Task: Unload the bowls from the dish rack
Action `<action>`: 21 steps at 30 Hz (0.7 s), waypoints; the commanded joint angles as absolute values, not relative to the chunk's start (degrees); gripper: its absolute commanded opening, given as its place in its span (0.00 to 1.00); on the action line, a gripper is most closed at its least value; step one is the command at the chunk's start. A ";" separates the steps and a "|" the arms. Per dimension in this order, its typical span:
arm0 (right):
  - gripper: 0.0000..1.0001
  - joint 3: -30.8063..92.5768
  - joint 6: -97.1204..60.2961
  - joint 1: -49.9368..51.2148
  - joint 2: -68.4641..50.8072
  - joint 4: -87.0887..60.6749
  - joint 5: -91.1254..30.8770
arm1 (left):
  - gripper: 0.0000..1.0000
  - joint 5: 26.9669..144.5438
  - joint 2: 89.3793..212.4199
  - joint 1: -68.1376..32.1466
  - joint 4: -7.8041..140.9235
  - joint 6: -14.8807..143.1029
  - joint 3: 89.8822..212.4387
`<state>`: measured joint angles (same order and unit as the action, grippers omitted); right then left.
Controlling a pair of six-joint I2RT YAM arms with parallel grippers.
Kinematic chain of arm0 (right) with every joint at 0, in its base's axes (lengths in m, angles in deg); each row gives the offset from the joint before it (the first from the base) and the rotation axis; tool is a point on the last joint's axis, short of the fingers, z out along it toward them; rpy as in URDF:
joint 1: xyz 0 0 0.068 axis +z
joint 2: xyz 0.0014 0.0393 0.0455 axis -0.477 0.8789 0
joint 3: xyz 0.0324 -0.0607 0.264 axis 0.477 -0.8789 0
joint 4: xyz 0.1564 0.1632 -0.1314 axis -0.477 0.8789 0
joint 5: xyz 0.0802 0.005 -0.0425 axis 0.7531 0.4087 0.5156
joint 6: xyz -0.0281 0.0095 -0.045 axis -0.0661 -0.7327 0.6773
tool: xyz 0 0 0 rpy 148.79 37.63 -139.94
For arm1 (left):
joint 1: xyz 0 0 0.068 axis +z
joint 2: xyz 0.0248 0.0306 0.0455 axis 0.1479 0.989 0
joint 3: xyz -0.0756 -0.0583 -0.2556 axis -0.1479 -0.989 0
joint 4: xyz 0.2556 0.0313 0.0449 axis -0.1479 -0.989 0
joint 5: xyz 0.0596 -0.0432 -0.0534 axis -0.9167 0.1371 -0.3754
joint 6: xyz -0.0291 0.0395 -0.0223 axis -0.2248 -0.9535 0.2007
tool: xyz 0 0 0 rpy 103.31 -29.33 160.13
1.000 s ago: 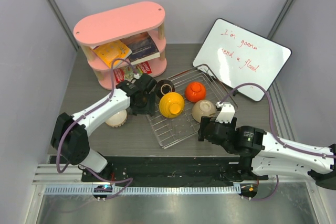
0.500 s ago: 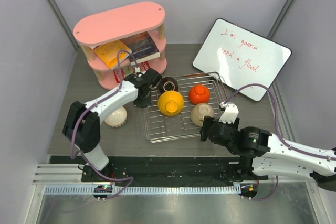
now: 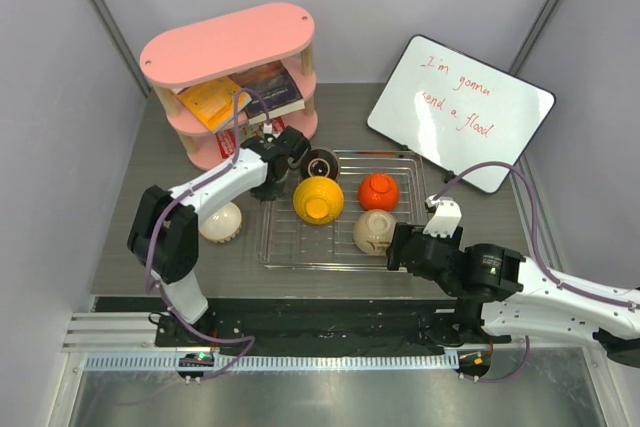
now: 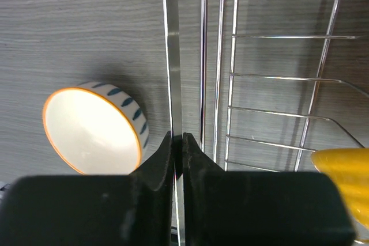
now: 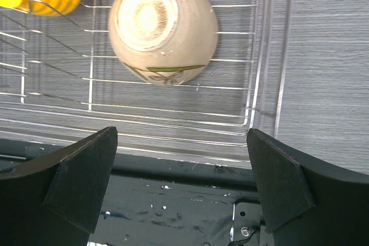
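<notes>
**Left jaws clamped on rack rim, right jaws open near cream bowl**

- Left gripper [image 4: 177, 140]: jaws closed on the left rim wire of the rack [image 3: 300, 245]. Wrist view shows the wire pinched between both fingers, no gap.
- Right gripper [image 5: 181, 136]: jaws wide open and holding nothing. It hovers over the rack's near right edge, just short of the cream bowl [image 5: 163, 27], with no contact visible.
- The rack sits flat on the surface [image 3: 150, 197], mid-table between the two arms, long side toward the bases.
- Four bowls are in the rack:
  - The yellow bowl [image 3: 319, 199] is ribbed, upside down, left of centre.
  - The orange bowl [image 3: 379, 190] is upside down, on the far right side.
  - The cream bowl is upside down with its foot ring up, at near right, just in front of the orange bowl.
  - The dark bowl [image 3: 320, 164] is in the far left corner, just beside the left gripper. I cannot tell whether they touch.
- The white bowl [image 4: 92, 135] has an orange rim and blue marks. It stands upright on the surface just outside the left rim, clear of the wire.
- The pink shelf [image 3: 235, 57] holds books at far left, and the whiteboard [image 3: 460, 112] lies at far right. Both are off the rack.
</notes>
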<state>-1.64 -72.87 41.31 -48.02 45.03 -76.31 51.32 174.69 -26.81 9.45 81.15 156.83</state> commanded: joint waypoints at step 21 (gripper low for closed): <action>1.00 -0.28 -72.16 41.39 -43.77 43.33 -78.72 | 0.70 82.02 156.01 -24.54 21.99 70.82 152.31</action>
<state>-1.64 -72.37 41.31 -44.37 44.89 -76.64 63.89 161.60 -24.40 12.95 74.25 155.98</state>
